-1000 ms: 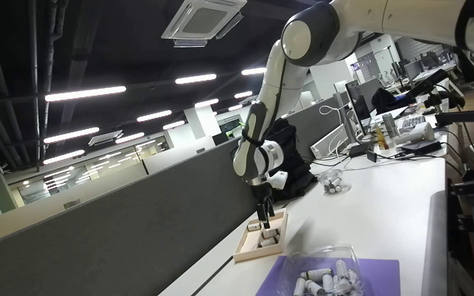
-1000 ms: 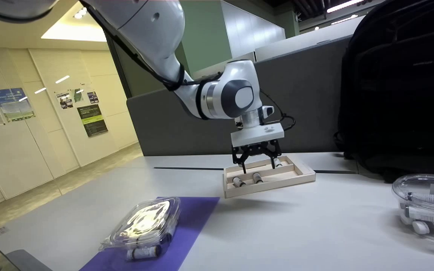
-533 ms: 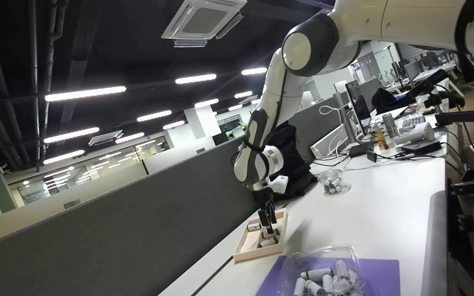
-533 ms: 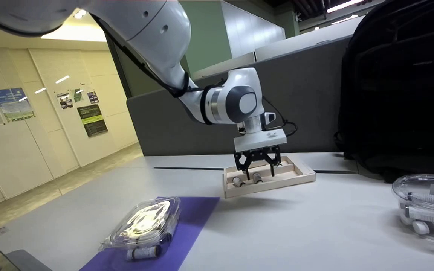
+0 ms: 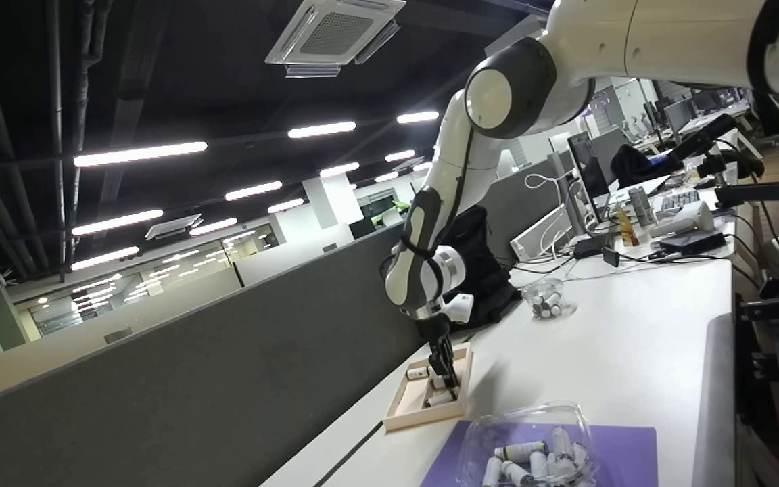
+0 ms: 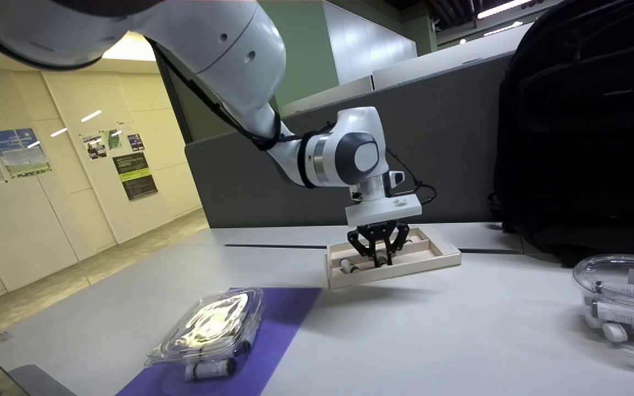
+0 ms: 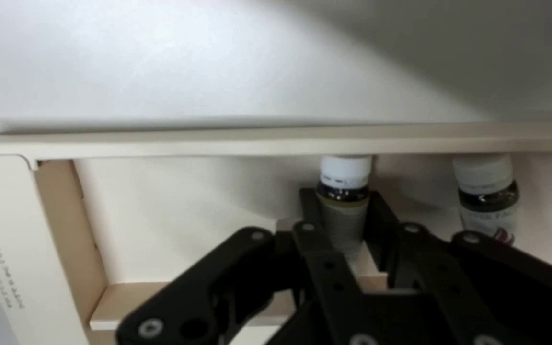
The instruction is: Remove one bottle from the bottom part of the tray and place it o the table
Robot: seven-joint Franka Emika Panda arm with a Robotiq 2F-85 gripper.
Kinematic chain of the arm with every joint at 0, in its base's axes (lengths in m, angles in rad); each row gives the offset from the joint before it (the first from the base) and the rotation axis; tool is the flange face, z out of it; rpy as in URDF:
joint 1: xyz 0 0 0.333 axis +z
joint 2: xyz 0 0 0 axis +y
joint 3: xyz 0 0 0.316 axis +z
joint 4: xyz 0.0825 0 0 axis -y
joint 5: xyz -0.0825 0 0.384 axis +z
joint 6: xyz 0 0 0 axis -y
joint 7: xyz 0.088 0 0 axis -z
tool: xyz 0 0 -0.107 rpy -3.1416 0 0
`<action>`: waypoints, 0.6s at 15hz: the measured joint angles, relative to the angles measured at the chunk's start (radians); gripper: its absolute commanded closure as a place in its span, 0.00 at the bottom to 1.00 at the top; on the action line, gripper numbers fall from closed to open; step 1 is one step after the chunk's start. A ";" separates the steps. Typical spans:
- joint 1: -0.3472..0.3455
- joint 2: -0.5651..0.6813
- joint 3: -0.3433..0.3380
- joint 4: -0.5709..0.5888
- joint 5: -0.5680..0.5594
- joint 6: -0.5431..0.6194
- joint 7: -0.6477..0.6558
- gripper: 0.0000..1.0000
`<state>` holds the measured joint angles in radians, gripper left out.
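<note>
The tan tray (image 6: 399,275) lies on the white table (image 6: 405,335), close to the partition. In the wrist view, a bottle (image 7: 345,171) with a white cap and dark neck lies in the tray's near compartment, its cap by the long wall. My gripper (image 7: 344,206) is shut on this bottle, one finger pressed to each side of its body. The bottle rests low inside the tray. To its right in the same compartment lies another bottle (image 7: 488,191). A further bottle (image 5: 418,373) sits in the far compartment, beyond the divider.
A clear plastic box (image 6: 212,324) with several bottles stands on a purple sheet (image 6: 289,313). A round clear tub (image 6: 625,308) of bottles is on the table too. Behind the tray rise the dark grey partition (image 6: 438,165) and a black backpack (image 6: 581,137).
My gripper has come down into the tray's near compartment, and its wide-apart fingers have closed around the bottle there. The tray and the other bottles have stayed in place.
</note>
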<state>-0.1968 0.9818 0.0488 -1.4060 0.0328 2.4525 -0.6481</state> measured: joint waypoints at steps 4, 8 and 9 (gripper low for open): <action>-0.001 -0.004 0.007 0.006 -0.007 0.002 -0.009 0.93; -0.006 -0.069 0.031 -0.035 -0.015 0.007 -0.083 0.93; -0.008 -0.097 0.037 -0.059 -0.016 0.011 -0.106 0.93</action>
<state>-0.2044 0.8847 0.0861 -1.4647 0.0172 2.4632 -0.7540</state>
